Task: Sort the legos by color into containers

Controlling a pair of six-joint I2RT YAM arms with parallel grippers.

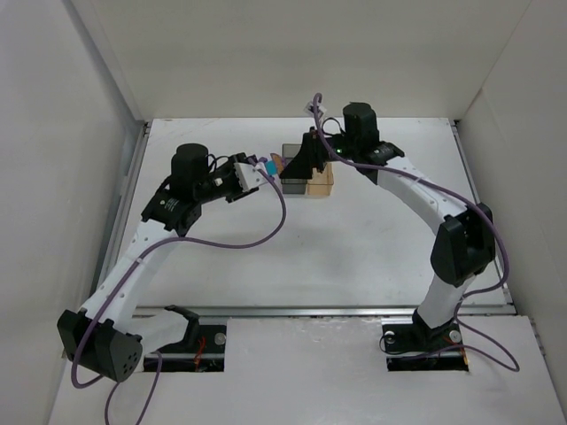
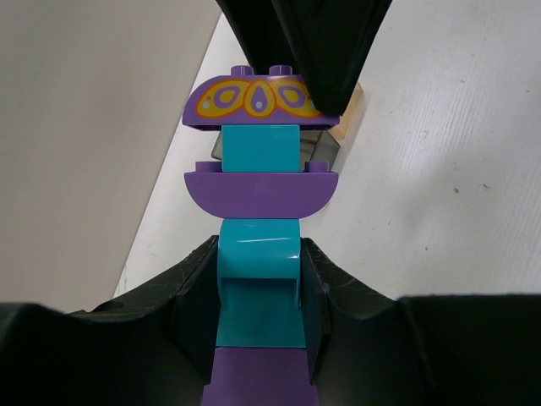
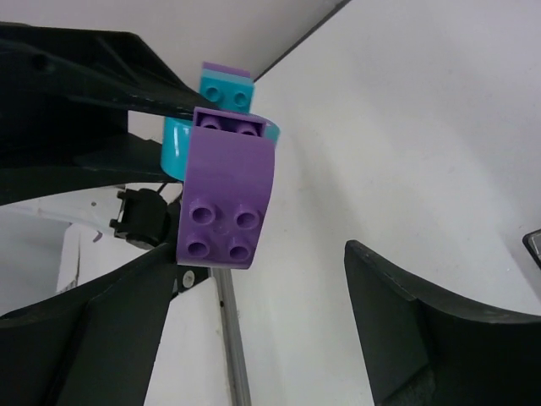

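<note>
The left gripper (image 2: 258, 283) is clamped on the base of a purple-and-teal stack of legos (image 2: 260, 182) beside the containers (image 1: 323, 184) — the right gripper (image 3: 262, 262), jaws apart around the end purple brick (image 3: 226, 199), should close squarely, then pull straight.
</note>
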